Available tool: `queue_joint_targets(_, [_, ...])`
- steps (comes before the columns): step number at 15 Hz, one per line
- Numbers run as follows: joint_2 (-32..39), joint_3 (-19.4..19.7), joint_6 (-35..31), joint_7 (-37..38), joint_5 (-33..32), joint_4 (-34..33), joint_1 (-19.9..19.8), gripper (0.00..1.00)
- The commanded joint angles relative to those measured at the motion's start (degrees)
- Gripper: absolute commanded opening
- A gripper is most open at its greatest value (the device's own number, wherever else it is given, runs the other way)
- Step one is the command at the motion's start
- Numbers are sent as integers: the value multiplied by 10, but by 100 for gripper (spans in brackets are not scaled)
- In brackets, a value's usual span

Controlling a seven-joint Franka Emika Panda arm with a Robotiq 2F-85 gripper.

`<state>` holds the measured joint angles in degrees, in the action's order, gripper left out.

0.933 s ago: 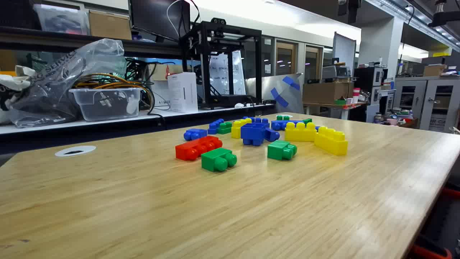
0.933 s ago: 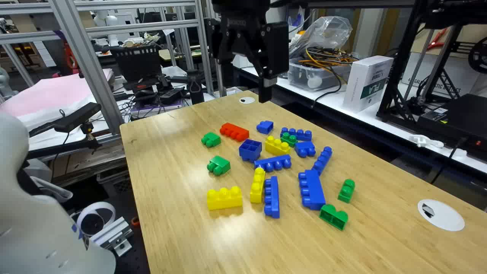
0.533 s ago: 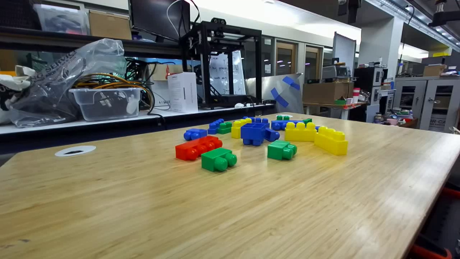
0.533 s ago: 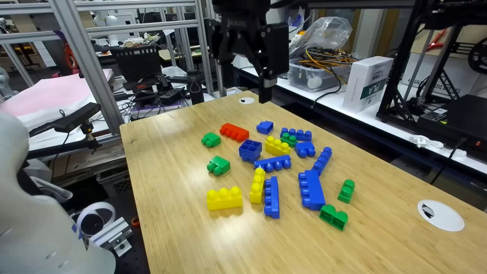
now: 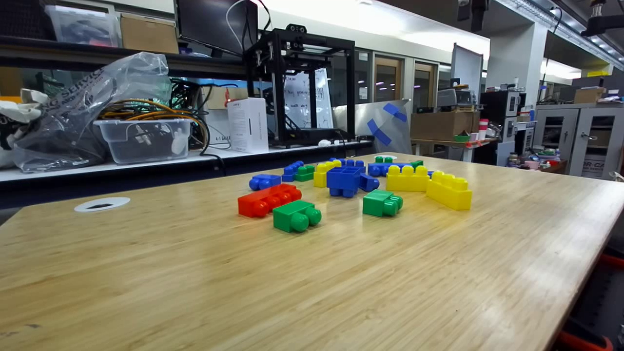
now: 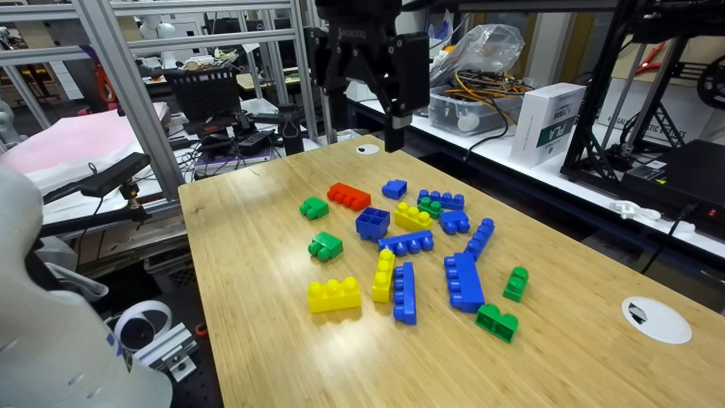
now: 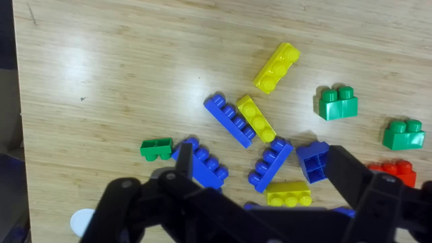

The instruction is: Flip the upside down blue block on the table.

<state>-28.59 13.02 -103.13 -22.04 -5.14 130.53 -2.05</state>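
Note:
The blue block (image 5: 343, 180) stands upside down on the table (image 5: 273, 287), studs down and hollow cells facing up. In an exterior view its open top shows the cells (image 6: 372, 224). In the wrist view the blue block (image 7: 308, 157) is partly hidden behind the right-hand finger (image 7: 346, 172). My gripper (image 6: 367, 127) hangs high above the table, apart from all bricks. In the wrist view my gripper (image 7: 260, 162) has its jaws wide apart, with nothing held between them. The gripper's fingertips show at the top edge in an exterior view that looks low across the table.
A long blue brick (image 6: 406, 243) lies against or very close to the blue block. Yellow bricks (image 6: 413, 217), green bricks (image 6: 326, 246) and a red brick (image 6: 349, 196) lie around it. A shelf with a clear bin (image 6: 473, 110) and a white box (image 6: 546, 124) runs along the table's side.

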Motion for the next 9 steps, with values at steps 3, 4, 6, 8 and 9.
queue_joint_targets(3, [33,-9,-43,-25,47,5,21,100])
queue_joint_targets(4, [44,-14,-56,-22,57,6,27,100])
queue_joint_targets(6, [70,-29,-83,-15,67,7,37,100])
queue_joint_targets(8, [98,-47,-112,-12,68,7,46,100])
queue_joint_targets(9, [115,-57,-127,-9,65,5,50,100])
